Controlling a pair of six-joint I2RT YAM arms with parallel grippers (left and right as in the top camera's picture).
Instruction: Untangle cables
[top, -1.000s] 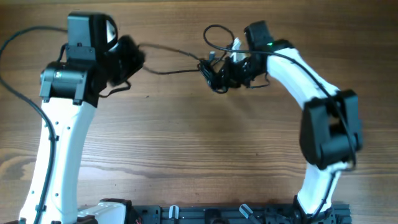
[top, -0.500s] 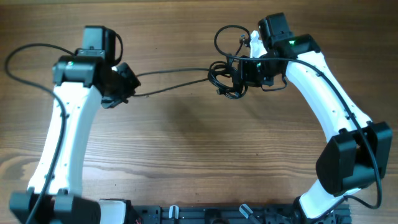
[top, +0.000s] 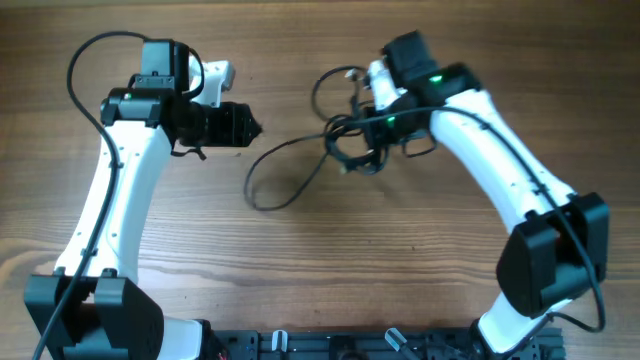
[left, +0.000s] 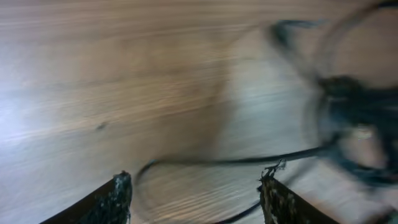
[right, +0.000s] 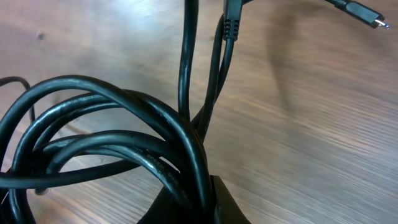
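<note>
Wood table (top: 320, 270): R hand (top: 385, 118) grips cables (top: 343, 140).

Thin black cables (top: 352, 145), glossy, bunched in a knot of overlapping coils toward the far edge of the worktop (top: 330, 270), a little right of its middle. One open loop (top: 316, 92) arching out toward that edge. One long strand (top: 248, 185) trailing left and nearward, curling into a slack hook in the air above the wood. Small plug (right: 367, 15) at a free end.
</note>
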